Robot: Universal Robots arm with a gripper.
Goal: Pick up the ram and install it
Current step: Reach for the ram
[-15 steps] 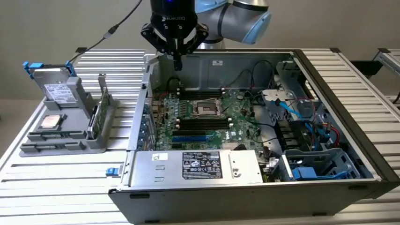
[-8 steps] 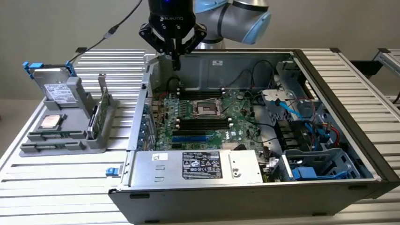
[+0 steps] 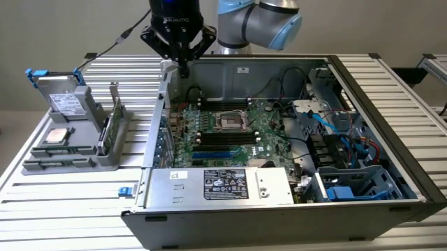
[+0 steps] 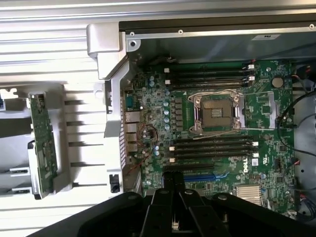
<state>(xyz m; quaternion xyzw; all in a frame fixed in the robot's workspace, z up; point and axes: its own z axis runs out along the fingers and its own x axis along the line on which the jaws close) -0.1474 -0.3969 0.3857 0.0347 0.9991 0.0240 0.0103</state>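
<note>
The ram (image 4: 42,144) is a long narrow green board standing on edge in the grey holder (image 4: 63,173) on the table beside the computer case. In the exterior view the ram (image 3: 105,137) sits at the holder's near side, with a taller card with a metal bracket (image 3: 115,99) next to it. My gripper (image 3: 183,72) hangs high over the case's far left corner, apart from the ram and to the exterior view's right of it. Its fingers (image 4: 168,190) are shut with nothing between them. Black memory slots (image 4: 212,148) lie beside the processor socket (image 4: 217,112).
The open computer case (image 3: 380,130) takes up the middle and the exterior view's right, with cables (image 3: 335,130), a drive cage and a power supply (image 3: 223,185) along the near side. A hard drive (image 3: 66,99) and a processor (image 3: 56,135) also sit in the holder (image 3: 42,159).
</note>
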